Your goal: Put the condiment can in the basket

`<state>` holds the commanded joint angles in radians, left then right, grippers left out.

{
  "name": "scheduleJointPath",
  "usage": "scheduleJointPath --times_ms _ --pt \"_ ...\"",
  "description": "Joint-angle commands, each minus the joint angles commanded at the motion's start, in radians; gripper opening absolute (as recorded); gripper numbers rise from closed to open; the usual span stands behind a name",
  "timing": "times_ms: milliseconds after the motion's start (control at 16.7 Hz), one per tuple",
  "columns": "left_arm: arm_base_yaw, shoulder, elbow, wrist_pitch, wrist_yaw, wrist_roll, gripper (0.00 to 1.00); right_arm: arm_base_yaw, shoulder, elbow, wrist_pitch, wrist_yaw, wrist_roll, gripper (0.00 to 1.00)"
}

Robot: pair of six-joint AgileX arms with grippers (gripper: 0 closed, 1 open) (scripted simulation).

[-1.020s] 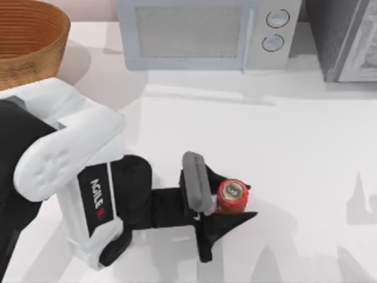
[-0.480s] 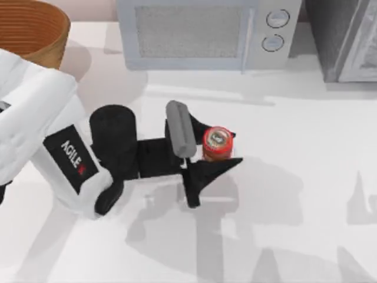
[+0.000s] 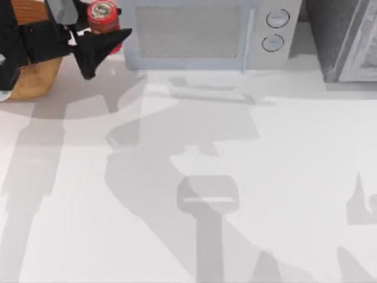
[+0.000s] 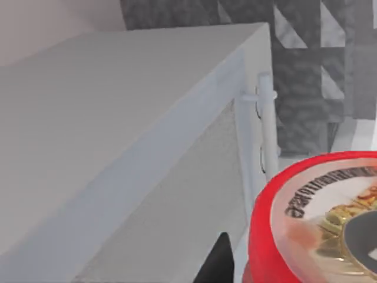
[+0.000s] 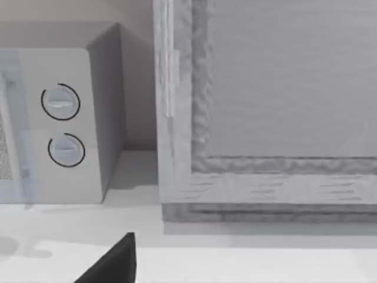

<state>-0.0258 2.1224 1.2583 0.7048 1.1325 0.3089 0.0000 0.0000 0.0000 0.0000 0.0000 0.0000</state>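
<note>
The red condiment can (image 3: 103,16) with its silver top hangs raised at the top view's far left, and my left gripper (image 3: 94,26) is shut on it. It is level with the left corner of the microwave, just right of the orange-brown wicker basket (image 3: 30,81), whose wall shows below the arm. The left wrist view has the can's (image 4: 315,227) red rim and printed lid close up, next to the microwave's side. My right gripper (image 5: 115,262) appears as a dark corner in the right wrist view.
A grey microwave (image 3: 206,32) stands along the back edge, its two knobs (image 5: 62,127) facing the right wrist camera. A grey textured cabinet (image 3: 347,41) stands at the back right. Arm shadows lie across the white tabletop (image 3: 247,177).
My left arm has lifted the can off the middle of the table and carried it up and to the far left, beside the basket. The can has stayed in the grip throughout.
</note>
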Motion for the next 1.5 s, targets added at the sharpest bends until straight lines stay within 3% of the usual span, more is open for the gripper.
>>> scheduleJointPath --times_ms 360,600,1020,1500 --pt "0.342 -0.038 0.278 -0.463 0.108 0.055 0.00 0.000 0.000 0.000 0.000 0.000 0.000 1.00" --pt "0.474 -0.037 0.377 -0.632 0.143 0.072 0.00 0.000 0.000 0.000 0.000 0.000 0.000 1.00" --pt "0.486 -0.031 0.388 -0.646 0.143 0.073 0.00 0.000 0.000 0.000 0.000 0.000 0.000 1.00" --pt "0.398 0.046 0.402 -0.491 0.061 -0.013 0.00 0.000 0.000 0.000 0.000 0.000 0.000 1.00"
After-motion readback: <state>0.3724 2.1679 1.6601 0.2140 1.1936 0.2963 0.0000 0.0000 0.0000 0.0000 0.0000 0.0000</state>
